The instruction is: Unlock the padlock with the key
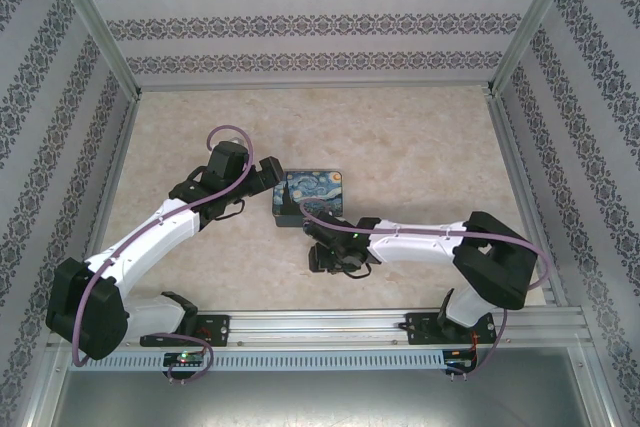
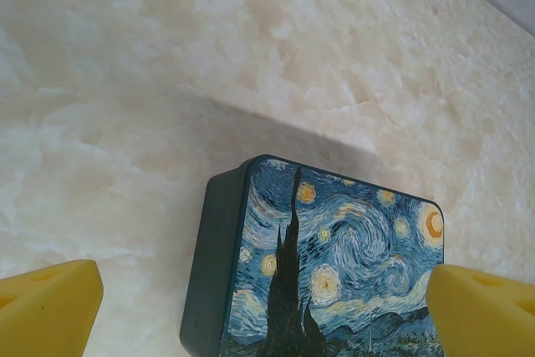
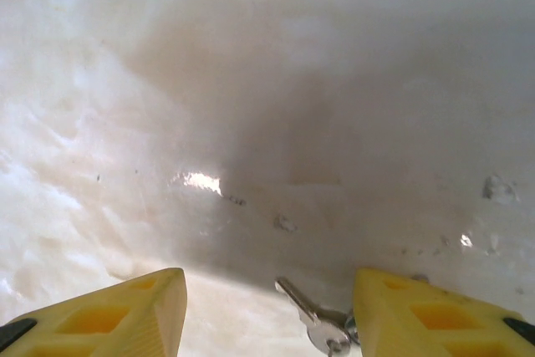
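A square tin box painted with blue-and-yellow swirls (image 1: 312,195) sits at the centre of the top view on the pale marbled table (image 1: 430,147). The left gripper (image 2: 263,282) is wide open, and the tin shows between its yellow fingers (image 2: 50,303) at the bottom of the wrist frame. The right gripper (image 3: 267,290) is open as well. A small silvery key (image 3: 311,317) lies between its fingers at the bottom edge, closest to the right-hand one.

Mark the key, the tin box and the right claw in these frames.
key (image 3: 303,307): right wrist view, on the blade.
tin box (image 2: 334,265): left wrist view, on the painted lid.
right claw (image 3: 269,294): right wrist view, midway between its yellow fingertips.
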You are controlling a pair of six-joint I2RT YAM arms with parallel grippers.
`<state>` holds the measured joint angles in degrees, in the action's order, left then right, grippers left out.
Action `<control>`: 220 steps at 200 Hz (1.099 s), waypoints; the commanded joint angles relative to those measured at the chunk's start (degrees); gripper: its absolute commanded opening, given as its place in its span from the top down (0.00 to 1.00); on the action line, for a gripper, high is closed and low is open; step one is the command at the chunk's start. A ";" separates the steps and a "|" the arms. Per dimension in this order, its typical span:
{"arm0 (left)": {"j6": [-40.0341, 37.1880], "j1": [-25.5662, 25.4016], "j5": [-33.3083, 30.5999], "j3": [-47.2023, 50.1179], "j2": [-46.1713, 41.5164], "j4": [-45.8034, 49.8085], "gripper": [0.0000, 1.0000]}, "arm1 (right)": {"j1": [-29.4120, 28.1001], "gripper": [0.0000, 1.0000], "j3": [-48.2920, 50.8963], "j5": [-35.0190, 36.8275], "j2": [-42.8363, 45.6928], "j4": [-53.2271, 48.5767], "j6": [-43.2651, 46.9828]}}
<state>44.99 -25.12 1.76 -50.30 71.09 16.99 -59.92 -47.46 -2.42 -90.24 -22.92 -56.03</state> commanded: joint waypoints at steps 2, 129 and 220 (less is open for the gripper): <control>-1.73 -0.08 -1.22 0.12 -0.51 0.05 0.01 | -0.81 0.43 -2.01 2.82 1.83 -6.50 2.90; -1.52 -0.06 -1.30 -0.76 0.62 -0.56 0.01 | -1.57 0.47 -6.20 6.84 2.52 -13.45 -32.85; -2.19 0.11 0.26 -0.47 1.05 -1.86 0.01 | -2.68 0.51 -3.29 7.98 1.99 -12.77 -47.58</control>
<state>44.10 -25.10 1.45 -50.30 71.57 16.95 -62.15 -51.22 4.05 -87.74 -35.38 -98.98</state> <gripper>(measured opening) 0.994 0.494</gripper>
